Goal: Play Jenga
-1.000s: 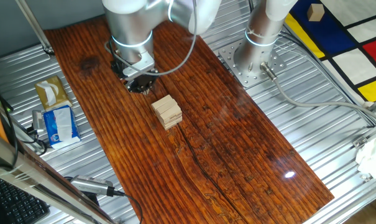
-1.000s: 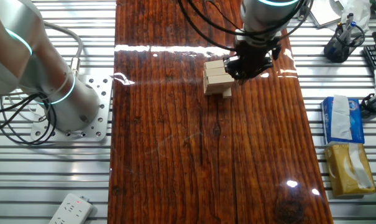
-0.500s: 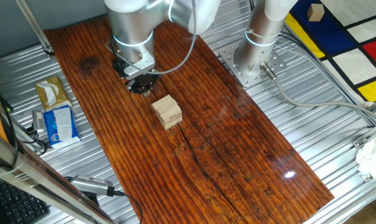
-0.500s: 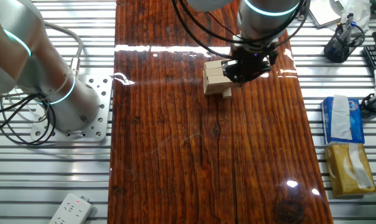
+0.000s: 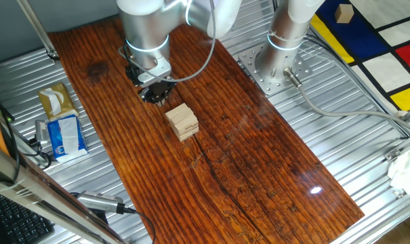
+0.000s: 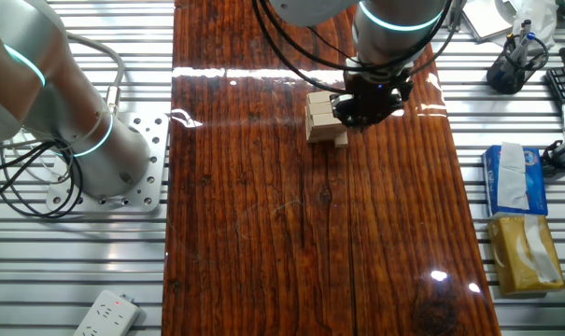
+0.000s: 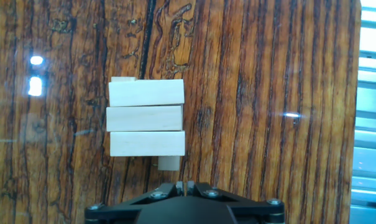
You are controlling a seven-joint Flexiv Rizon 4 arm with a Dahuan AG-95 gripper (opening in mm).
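**Closing in on the tower's poking block**

My gripper (image 6: pixel 355 110) hung low beside the Jenga tower (image 6: pixel 325 118), just off its side and, as far as I could see, not touching it. My fingers (image 7: pixel 186 186) were pressed together, holding nothing, tips meeting in a narrow point. The tower stood on the wooden table (image 5: pixel 259 156), near the middle of the board, well apart from the tissue packet (image 5: pixel 62 134) at the edge.

From the hand view, three pale blocks lay side by side on top, and one small block end (image 7: pixel 169 163) stuck out of a lower layer, straight ahead of my fingertips. That was my target, I judged.

These blocks looked light, stiff and smooth, stacked loose with nothing binding them, so the whole pile would topple easily under a sideways nudge. The sensible hold was on the protruding end only, or a straight push along that block's length, slow and square, never against the top layer.
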